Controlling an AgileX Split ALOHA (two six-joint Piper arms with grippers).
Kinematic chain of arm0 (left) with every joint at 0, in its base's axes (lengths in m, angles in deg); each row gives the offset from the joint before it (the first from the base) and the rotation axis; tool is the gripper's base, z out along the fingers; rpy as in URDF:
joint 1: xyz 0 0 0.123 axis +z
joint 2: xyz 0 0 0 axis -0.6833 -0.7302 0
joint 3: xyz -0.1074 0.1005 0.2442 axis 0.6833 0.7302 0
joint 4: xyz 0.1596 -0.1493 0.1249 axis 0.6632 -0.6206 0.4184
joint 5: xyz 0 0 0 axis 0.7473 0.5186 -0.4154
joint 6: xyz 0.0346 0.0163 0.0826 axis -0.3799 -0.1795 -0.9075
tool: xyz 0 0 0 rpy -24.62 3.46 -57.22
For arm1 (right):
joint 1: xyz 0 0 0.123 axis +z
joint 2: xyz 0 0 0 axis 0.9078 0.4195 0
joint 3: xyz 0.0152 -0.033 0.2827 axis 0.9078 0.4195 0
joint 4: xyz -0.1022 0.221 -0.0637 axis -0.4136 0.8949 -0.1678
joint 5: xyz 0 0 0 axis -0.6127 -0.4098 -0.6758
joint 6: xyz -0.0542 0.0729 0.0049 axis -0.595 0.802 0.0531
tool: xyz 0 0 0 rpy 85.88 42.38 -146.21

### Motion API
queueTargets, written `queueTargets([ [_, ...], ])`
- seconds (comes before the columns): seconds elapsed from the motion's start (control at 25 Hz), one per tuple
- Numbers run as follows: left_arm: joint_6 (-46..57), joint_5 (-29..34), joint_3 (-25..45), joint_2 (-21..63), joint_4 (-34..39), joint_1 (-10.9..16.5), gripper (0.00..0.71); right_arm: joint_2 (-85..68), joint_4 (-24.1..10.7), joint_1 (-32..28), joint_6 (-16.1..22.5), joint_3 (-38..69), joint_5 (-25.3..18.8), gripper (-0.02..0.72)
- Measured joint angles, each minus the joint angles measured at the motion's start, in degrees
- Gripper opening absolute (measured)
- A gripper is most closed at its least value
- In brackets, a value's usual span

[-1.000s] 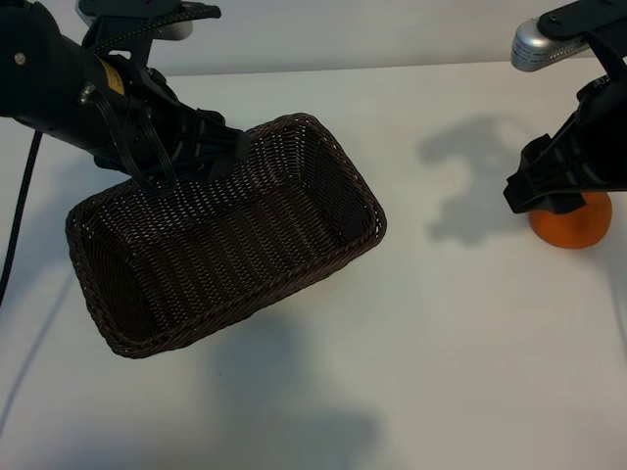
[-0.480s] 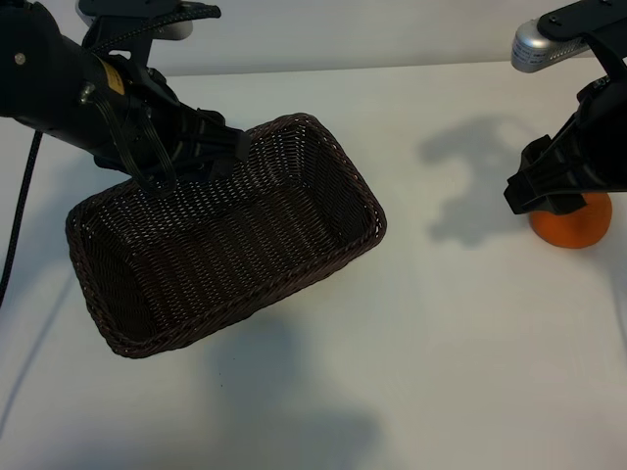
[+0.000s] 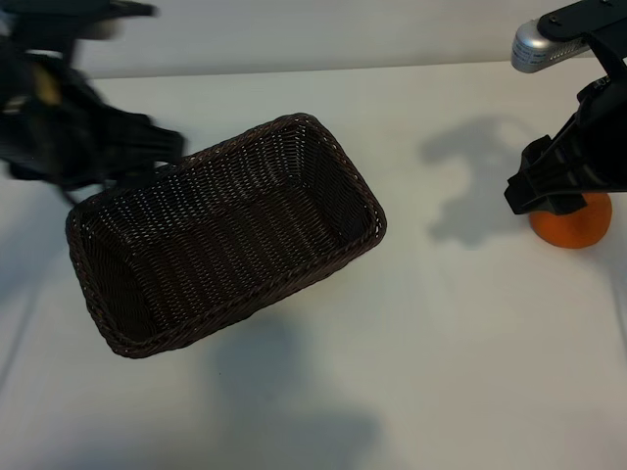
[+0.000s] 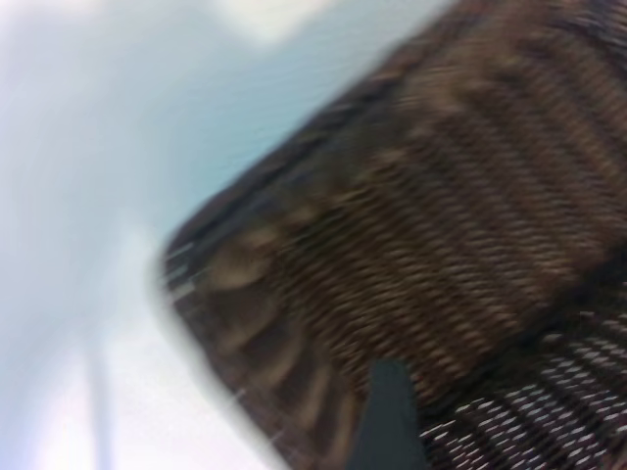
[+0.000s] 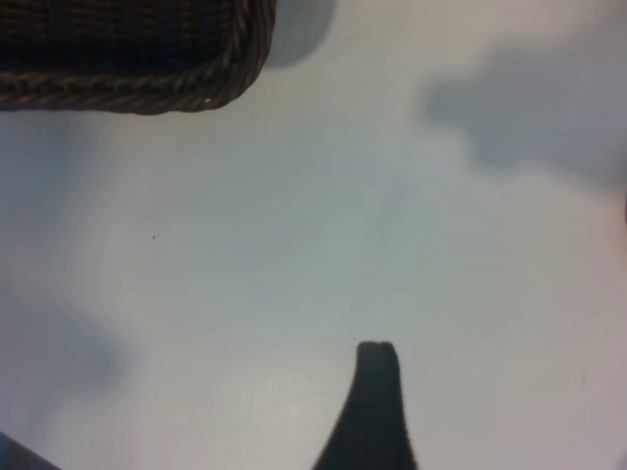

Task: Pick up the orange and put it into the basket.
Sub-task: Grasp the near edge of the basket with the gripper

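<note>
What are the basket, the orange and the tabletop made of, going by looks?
Basket: dark brown woven wicker, matte; open weave and braided rim show, though natural or synthetic fibre is unclear. Orange: looks like real fruit peel, bright and slightly dull, but it is half hidden behind the right gripper, so plastic cannot be ruled out. Tabletop: smooth white, low sheen, probably laminate or painted board.
</note>
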State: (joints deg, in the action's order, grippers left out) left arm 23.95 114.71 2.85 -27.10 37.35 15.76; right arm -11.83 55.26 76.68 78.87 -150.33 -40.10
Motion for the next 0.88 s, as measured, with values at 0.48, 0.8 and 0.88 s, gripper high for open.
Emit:
queueTargets([
  [0.48, 23.3, 6.0, 17.0, 16.1, 12.8, 0.0, 0.592, 0.0, 0.0, 0.0, 0.0, 0.0, 0.0, 0.593],
  [0.8, 34.9, -4.6, 26.9, 17.6, 15.0, 0.0, 0.592, 0.0, -0.1, 0.0, 0.0, 0.0, 0.0, 0.593],
  [0.88, 36.2, -6.5, 27.4, 16.9, 15.4, 0.1, 0.592, 0.0, -0.1, 0.0, 0.0, 0.0, 0.0, 0.593],
])
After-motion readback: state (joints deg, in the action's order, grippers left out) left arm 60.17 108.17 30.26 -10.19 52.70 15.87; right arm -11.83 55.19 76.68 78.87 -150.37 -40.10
